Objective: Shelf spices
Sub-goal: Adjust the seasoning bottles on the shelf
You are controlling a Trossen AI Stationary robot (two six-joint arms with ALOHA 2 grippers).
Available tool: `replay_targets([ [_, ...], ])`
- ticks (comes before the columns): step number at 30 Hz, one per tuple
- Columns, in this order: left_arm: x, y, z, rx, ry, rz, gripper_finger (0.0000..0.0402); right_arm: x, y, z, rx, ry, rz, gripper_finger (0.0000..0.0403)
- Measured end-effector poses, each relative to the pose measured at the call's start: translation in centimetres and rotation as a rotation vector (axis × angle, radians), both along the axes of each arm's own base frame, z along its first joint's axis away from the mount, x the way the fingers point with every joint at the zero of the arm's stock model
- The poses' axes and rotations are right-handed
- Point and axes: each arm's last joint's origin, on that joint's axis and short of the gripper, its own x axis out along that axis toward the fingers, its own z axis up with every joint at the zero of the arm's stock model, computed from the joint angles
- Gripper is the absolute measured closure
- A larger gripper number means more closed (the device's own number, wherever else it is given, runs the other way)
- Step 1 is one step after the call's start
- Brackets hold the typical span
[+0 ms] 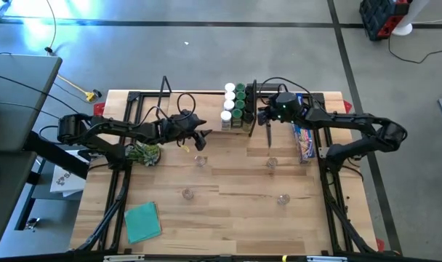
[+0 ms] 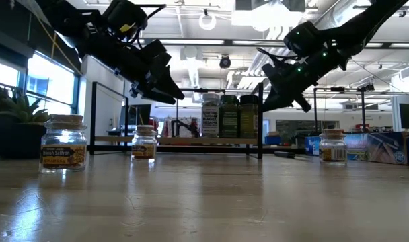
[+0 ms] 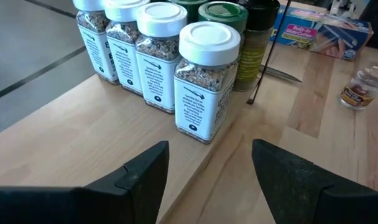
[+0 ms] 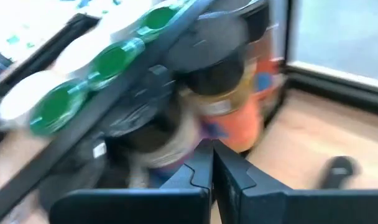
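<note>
The shelf [image 1: 206,102] lies at the table's far middle, a black wire frame at each end. A cluster of white- and green-lidded spice jars [image 1: 233,105] stands on its right part, also seen in the low view [image 2: 225,115]. Loose jars stand on the table [image 1: 200,160], [image 1: 272,164], [image 1: 187,193]. My left gripper [image 1: 204,136] hovers open and empty just in front of the white-lidded jars [image 3: 207,81]. My right gripper [image 1: 264,120] is shut at the shelf's right frame, its tips [image 4: 212,168] close before a dark-lidded jar [image 4: 229,93]; the wrist view is blurred.
A long blue box [image 1: 304,135] lies right of the shelf. A green leafy bunch [image 1: 145,153] sits under the left arm and a green cloth [image 1: 142,222] near the left front corner. A fourth loose jar [image 1: 283,198] stands right of the middle.
</note>
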Motion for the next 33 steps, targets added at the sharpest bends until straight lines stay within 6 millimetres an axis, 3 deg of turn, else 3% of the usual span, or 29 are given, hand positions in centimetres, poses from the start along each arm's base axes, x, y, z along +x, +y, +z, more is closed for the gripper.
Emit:
replay_targets([
  [8,0.0,0.0,0.0,0.001,-0.003,0.0,0.0177,-0.7,-1.5,-0.3,-0.042,0.014,-0.193,0.0403],
  [18,0.0,0.0,0.0,-0.005,-0.009,0.004,0.0177,0.9,-2.7,-1.5,-0.029,-0.11,-0.118,0.0403],
  [28,0.0,0.0,0.0,-0.005,-0.008,0.004,0.0177,0.7,-2.7,-1.8,-0.014,-0.086,-0.173,0.0403],
  [33,0.0,0.0,0.0,-0.007,0.0,0.004,0.0177,-0.4,-3.1,-2.6,0.012,-0.113,-0.144,0.0403],
])
